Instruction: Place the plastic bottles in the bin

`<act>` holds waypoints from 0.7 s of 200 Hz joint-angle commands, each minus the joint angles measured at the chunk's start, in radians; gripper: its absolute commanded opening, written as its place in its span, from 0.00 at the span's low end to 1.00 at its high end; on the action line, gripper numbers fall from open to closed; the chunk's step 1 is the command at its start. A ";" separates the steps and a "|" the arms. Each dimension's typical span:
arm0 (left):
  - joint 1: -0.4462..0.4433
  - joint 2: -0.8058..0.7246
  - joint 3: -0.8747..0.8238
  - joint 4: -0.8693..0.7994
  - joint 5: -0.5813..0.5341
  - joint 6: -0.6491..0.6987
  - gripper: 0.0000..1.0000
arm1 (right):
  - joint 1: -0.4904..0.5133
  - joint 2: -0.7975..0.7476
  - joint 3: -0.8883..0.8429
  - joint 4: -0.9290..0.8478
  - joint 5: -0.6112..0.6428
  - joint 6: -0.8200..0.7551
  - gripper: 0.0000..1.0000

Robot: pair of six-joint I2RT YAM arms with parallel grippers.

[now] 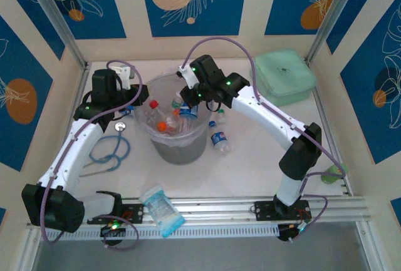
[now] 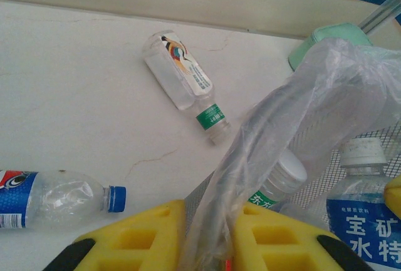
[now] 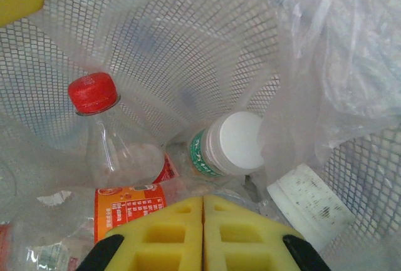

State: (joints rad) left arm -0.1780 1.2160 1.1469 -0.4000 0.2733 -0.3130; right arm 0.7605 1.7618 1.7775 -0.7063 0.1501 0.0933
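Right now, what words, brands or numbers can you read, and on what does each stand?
"宝矿" above "水特": label of the blue-label bottle in the bin, left wrist view.
"东方", cut off and uncertain: green label of the white-capped bottle beside it.
Too small or blurred to read: the print on the lying bottle on the table, and on the orange-label bottle in the right wrist view.

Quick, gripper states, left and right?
The left gripper is closed on a fold of the bag liner.
The right gripper is closed and empty, over the bin.
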 commanded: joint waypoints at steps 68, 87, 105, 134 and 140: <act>0.011 0.016 -0.025 -0.060 -0.063 0.008 0.22 | 0.033 -0.157 0.127 -0.118 0.041 0.049 0.41; 0.011 0.016 -0.025 -0.061 -0.063 0.009 0.22 | 0.003 -0.227 0.068 -0.099 0.084 0.063 0.52; 0.011 0.018 -0.025 -0.060 -0.063 0.009 0.22 | -0.056 -0.295 -0.014 -0.078 0.082 0.108 0.59; 0.011 0.022 -0.024 -0.060 -0.062 0.007 0.22 | -0.195 -0.395 -0.185 -0.039 0.045 0.199 0.66; 0.011 0.021 -0.024 -0.061 -0.062 0.008 0.22 | -0.228 -0.408 -0.229 -0.030 0.030 0.220 0.67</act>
State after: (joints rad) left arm -0.1764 1.2163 1.1469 -0.4000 0.2569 -0.3130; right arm 0.6231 1.3846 1.6760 -0.7498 0.2020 0.2157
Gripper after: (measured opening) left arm 0.225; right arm 0.658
